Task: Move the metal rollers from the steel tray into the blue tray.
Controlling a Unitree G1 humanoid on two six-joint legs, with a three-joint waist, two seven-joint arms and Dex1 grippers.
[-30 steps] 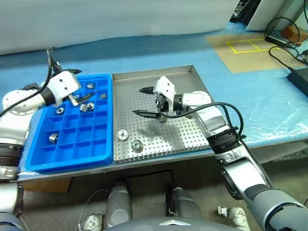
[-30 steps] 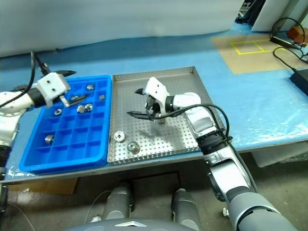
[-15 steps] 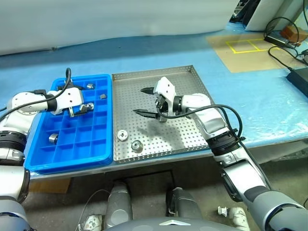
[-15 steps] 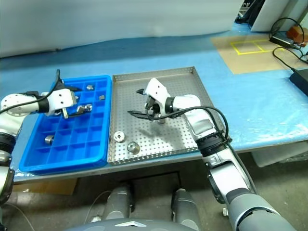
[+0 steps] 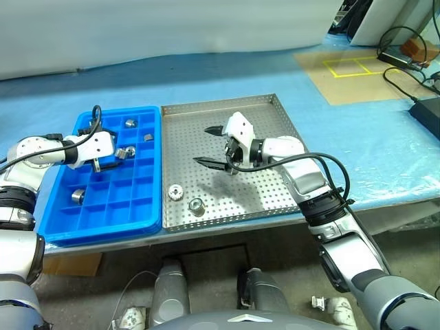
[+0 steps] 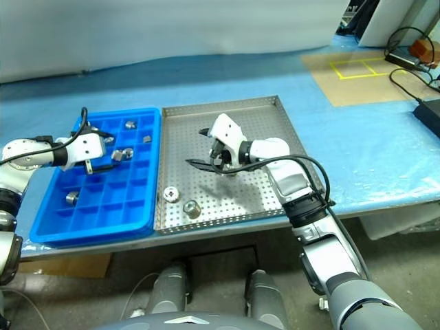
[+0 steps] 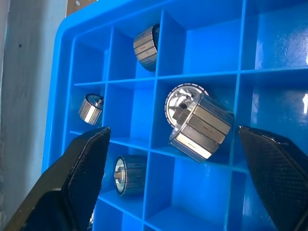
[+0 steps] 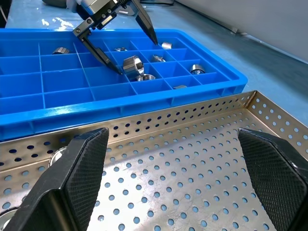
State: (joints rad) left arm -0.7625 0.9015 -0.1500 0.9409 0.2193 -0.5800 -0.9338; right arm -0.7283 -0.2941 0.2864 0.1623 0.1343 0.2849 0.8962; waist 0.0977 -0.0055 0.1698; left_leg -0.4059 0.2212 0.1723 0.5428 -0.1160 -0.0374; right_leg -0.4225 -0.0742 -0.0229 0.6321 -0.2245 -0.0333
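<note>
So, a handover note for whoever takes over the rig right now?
Left gripper: open, over the blue tray, nothing held.
Right gripper: open, empty, above the steel tray.
Done: several metal rollers sit in blue compartments; one leans tilted on another.
Left: two rollers lie near the steel tray's front edge, and one under the right gripper is hard to make out.

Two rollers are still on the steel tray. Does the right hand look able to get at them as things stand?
Probably yes. The right hand hangs open over the steel tray, and both rollers lie in the open near the front rim with nothing over them.
</note>
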